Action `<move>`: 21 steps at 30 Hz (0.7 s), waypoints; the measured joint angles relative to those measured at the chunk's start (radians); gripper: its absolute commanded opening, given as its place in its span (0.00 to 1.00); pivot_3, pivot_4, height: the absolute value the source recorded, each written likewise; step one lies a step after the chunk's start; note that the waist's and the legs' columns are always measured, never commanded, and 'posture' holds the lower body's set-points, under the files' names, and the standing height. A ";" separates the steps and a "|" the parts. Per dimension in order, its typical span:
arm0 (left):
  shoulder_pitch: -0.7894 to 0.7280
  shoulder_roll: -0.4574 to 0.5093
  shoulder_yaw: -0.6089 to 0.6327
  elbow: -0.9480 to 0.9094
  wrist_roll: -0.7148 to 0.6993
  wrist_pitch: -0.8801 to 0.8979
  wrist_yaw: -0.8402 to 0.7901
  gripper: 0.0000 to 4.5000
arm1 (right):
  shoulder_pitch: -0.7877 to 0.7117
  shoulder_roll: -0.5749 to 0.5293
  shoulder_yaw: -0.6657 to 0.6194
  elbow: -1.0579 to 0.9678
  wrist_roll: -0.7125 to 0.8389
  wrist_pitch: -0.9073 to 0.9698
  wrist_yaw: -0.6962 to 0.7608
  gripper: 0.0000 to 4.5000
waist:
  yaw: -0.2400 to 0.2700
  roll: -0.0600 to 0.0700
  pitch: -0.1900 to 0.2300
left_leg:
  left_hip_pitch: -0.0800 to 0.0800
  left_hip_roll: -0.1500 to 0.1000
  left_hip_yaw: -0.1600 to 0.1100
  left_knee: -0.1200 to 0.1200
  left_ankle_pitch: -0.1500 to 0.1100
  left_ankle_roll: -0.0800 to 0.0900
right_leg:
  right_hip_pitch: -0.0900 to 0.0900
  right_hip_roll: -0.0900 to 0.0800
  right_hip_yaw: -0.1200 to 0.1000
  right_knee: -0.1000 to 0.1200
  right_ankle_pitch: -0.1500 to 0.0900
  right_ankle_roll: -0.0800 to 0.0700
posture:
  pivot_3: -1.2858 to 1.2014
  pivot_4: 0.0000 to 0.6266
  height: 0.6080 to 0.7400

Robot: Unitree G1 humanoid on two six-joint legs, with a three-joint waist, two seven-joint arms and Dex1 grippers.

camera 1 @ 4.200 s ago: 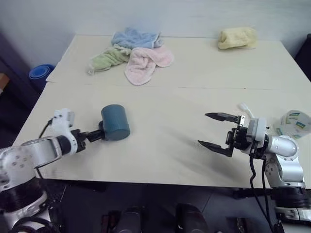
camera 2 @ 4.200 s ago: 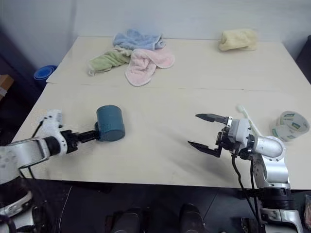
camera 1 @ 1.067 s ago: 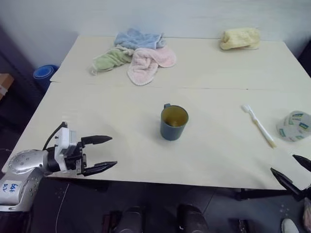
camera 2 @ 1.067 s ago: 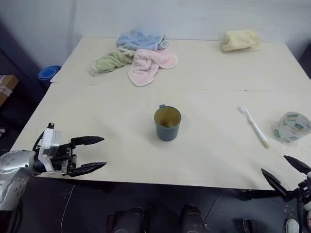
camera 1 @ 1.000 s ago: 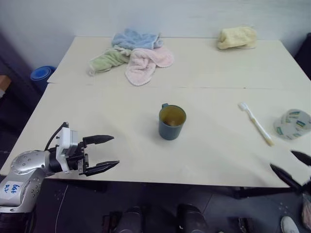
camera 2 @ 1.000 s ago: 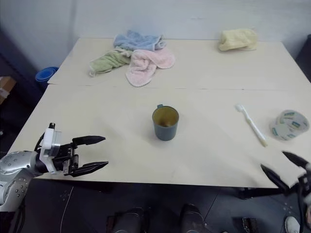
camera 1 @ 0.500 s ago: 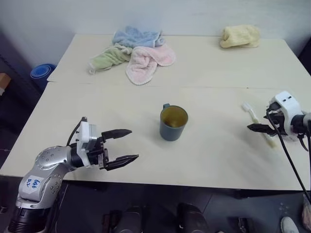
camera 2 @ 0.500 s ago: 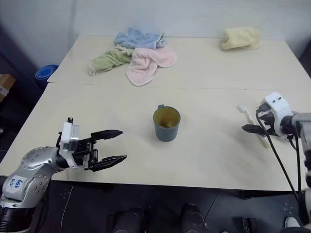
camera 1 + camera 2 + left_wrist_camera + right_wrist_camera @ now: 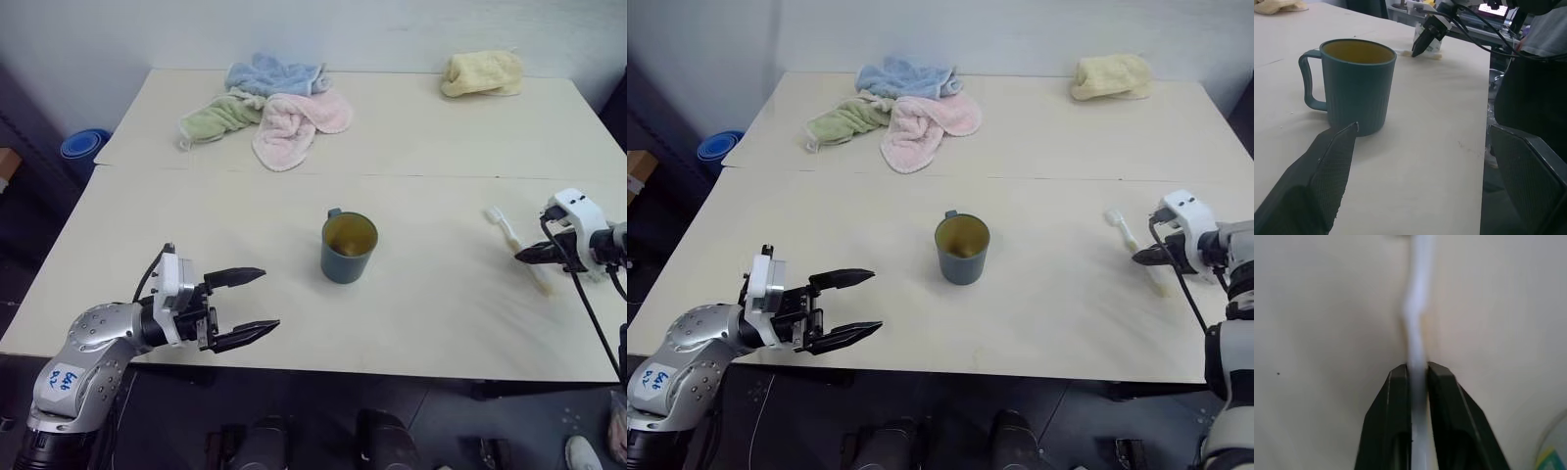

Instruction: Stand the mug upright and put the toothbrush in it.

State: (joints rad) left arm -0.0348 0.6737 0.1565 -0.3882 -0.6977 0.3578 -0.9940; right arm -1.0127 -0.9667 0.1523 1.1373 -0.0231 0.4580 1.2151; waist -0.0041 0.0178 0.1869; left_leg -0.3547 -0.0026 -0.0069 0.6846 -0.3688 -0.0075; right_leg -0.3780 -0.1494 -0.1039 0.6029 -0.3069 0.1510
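Note:
The dark teal mug (image 9: 348, 247) stands upright in the middle of the table, handle toward the far side, with its yellowish inside showing. The white toothbrush (image 9: 505, 228) lies flat on the table at the right. My right gripper (image 9: 526, 256) reaches down onto its handle, and the right wrist view shows the fingers (image 9: 1396, 401) shut on the toothbrush (image 9: 1418, 313). Near the front left edge my left gripper (image 9: 269, 299) stands open and empty, well short of the mug (image 9: 1356, 85).
A pile of blue, green and pink towels (image 9: 269, 103) lies at the far left and a yellow towel (image 9: 478, 73) at the far right. A tape roll (image 9: 1553, 450) sits just beside the toothbrush. A blue bowl (image 9: 83, 145) is on the floor at the left.
My right gripper came down from above the table onto the toothbrush and shut on it. The left gripper shifted a little right, still open. The mug, earlier on its side, now stands upright.

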 measured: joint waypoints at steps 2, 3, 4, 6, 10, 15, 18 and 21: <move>-0.001 -0.010 0.002 -0.001 -0.009 0.002 0.006 1.00 | 0.045 -0.001 -0.054 -0.036 0.047 -0.013 0.061 0.01 | 0.001 0.000 0.000 | 0.000 0.000 0.000 0.000 0.000 0.000 | 0.000 0.000 0.000 0.000 0.000 0.000 | 0.52 0.24 1.00; -0.003 -0.025 0.012 -0.001 -0.024 0.009 0.017 1.00 | 0.095 -0.001 -0.105 -0.100 0.101 -0.020 0.114 0.01 | 0.001 0.000 0.000 | 0.000 0.000 0.000 0.000 0.000 0.000 | 0.000 0.000 0.000 0.000 0.000 0.000 | 0.52 0.24 1.00; -0.003 -0.027 0.014 -0.001 -0.026 0.009 0.018 1.00 | 0.100 0.000 -0.111 -0.110 0.109 -0.020 0.121 0.01 | 0.001 0.000 0.000 | 0.000 0.000 0.000 0.000 0.000 0.000 | 0.000 0.000 0.000 0.000 0.000 0.000 | 0.52 0.24 1.00; -0.013 -0.039 0.034 -0.002 -0.057 0.026 0.040 1.00 | 0.194 0.017 -0.230 -0.287 0.250 0.021 0.198 0.01 | 0.002 0.000 0.000 | 0.000 0.001 -0.001 0.001 0.000 0.000 | 0.000 0.000 -0.001 0.002 0.000 0.000 | 0.52 0.24 1.00; -0.016 -0.038 0.045 -0.002 -0.071 0.046 0.045 1.00 | 0.311 0.150 -0.479 -0.671 0.553 0.163 0.153 0.01 | -0.001 0.000 0.000 | 0.001 0.002 -0.001 0.001 0.000 -0.001 | 0.000 0.001 0.000 0.004 0.000 0.000 | 0.52 0.24 1.00; -0.031 -0.041 0.056 0.007 -0.062 0.034 0.054 1.00 | 0.341 0.482 -0.560 -1.172 0.887 0.292 -0.138 0.01 | 0.002 0.000 0.000 | 0.002 0.001 -0.004 0.001 0.000 -0.004 | 0.000 0.001 0.000 0.008 0.000 0.000 | 0.52 0.24 1.00; -0.036 -0.041 0.057 0.015 -0.051 0.030 0.055 1.00 | 0.341 0.629 -0.526 -1.277 0.933 0.261 -0.258 0.01 | 0.009 0.000 0.000 | 0.001 -0.001 -0.007 0.002 0.000 -0.004 | 0.000 0.000 -0.001 0.008 0.000 0.000 | 0.52 0.24 1.00; -0.059 -0.054 0.051 0.029 -0.042 0.027 0.060 1.00 | 0.406 0.705 -0.386 -1.292 0.819 0.091 -0.237 0.01 | 0.012 -0.002 -0.001 | 0.000 -0.002 -0.008 0.002 0.000 -0.004 | 0.000 0.000 -0.001 0.008 0.000 0.000 | 0.52 0.24 1.00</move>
State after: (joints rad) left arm -0.0934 0.6195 0.2072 -0.3592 -0.7395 0.3851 -0.9344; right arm -0.6072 -0.2621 -0.2335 -0.1544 0.7957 0.5491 0.9785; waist 0.0084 0.0157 0.1858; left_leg -0.3542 -0.0043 -0.0151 0.6868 -0.3689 -0.0110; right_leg -0.3777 -0.1490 -0.1047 0.6107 -0.3068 0.1512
